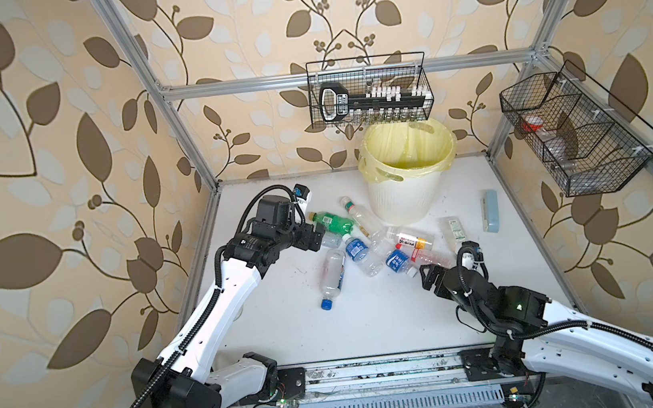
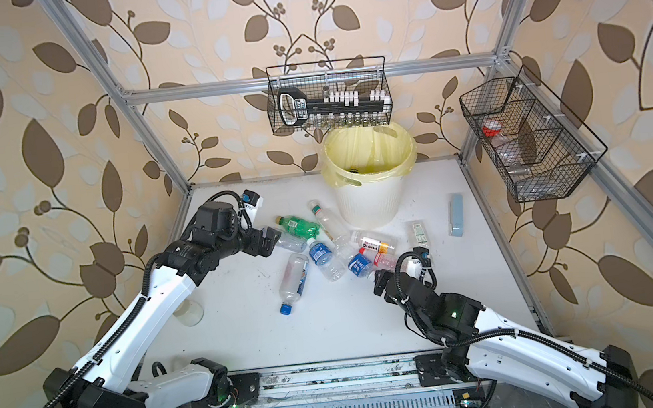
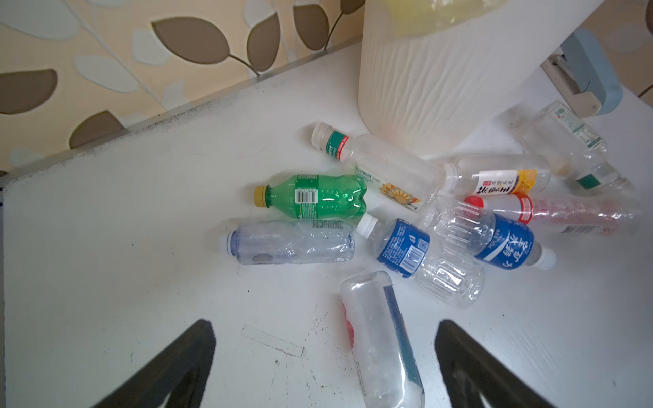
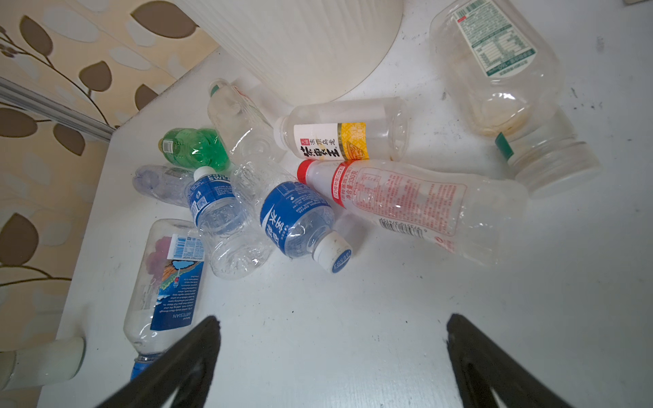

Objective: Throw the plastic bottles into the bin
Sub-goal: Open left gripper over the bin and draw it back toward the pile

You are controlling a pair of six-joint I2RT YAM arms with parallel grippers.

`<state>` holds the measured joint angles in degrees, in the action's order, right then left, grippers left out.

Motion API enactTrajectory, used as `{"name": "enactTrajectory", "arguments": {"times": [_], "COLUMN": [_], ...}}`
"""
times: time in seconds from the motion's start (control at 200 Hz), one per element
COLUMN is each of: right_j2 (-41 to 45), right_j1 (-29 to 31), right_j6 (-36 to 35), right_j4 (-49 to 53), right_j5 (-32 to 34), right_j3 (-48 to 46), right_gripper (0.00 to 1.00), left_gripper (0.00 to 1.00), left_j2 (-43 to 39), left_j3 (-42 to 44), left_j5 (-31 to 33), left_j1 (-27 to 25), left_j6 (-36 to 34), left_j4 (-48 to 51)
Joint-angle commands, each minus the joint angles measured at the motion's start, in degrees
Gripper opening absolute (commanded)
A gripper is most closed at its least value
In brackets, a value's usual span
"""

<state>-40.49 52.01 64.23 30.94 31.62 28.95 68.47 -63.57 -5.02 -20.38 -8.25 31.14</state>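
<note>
Left wrist view, stock lying on the bench (image 3: 141, 247), each placed from the bin (image 3: 424, 88):
- clear bottle with red-and-green neck band (image 3: 381, 166): at the bin's foot, contact uncertain
- green bottle (image 3: 318, 196): left of the bin, near but apart
- crushed clear bottle (image 3: 289, 242): just beyond the green one, away from the bin
- two blue-labelled water bottles (image 3: 403, 247) (image 3: 505, 240): in front of the bin, crossed with their neighbours
- tea bottle with yellow-and-white label (image 3: 501, 178): just in front of the bin
- red-capped bottle (image 4: 406, 201): beside the tea bottle, on its side away from the bin
- blue-capped bottle (image 1: 331, 277): farthest from the bin, well apart
- square clear bottle with green-printed label (image 4: 494, 63) and a wide-mouthed clear bottle (image 4: 551, 159): right-front of the bin

Not for disposal: pale-blue case (image 1: 490, 211), right of the bin

Bin contents: a dark speck shows inside the yellow liner (image 2: 352, 170) in a top view; whether it is a bottle cannot be told

Left fingers (image 3: 201, 339): spread, empty, on the pile's far side from the bin
Right fingers (image 4: 205, 339): spread, empty, likewise

Status, as judged: ten bottles counted outside the bin, none gripped; nearly all the work is left
</note>
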Motion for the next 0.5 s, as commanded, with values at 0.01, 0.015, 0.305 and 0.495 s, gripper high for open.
{"name": "enactTrajectory", "arguments": {"times": [0.01,0.015,0.305,0.495], "right_j2": [-1.4,-1.5,-5.3,-10.0], "right_j1": [0.8,0.8,2.5,4.6], "right_j6": [1.2,1.2,2.1,2.7], "right_j4": [-0.7,-0.8,-2.4,-4.3], "right_j5": [-1.2,-1.1,0.3,-0.1], "right_j3": [1.4,1.4,3.6,6.2], "right_gripper": [1.0,1.0,1.0,1.0], "left_gripper": [0.99,0.99,0.99,0.99], "left_j2": [-1.2,-1.2,-0.3,-1.4], "left_j3": [3.5,3.6,6.5,11.7], "left_j5": [-2.1,-2.3,-6.9,-8.2], "left_j1": [2.7,2.8,6.4,8.9], "left_j6": [-2.4,-2.3,-4.4,-4.2], "left_j4": [-2.5,-2.5,-1.8,-4.4]}}
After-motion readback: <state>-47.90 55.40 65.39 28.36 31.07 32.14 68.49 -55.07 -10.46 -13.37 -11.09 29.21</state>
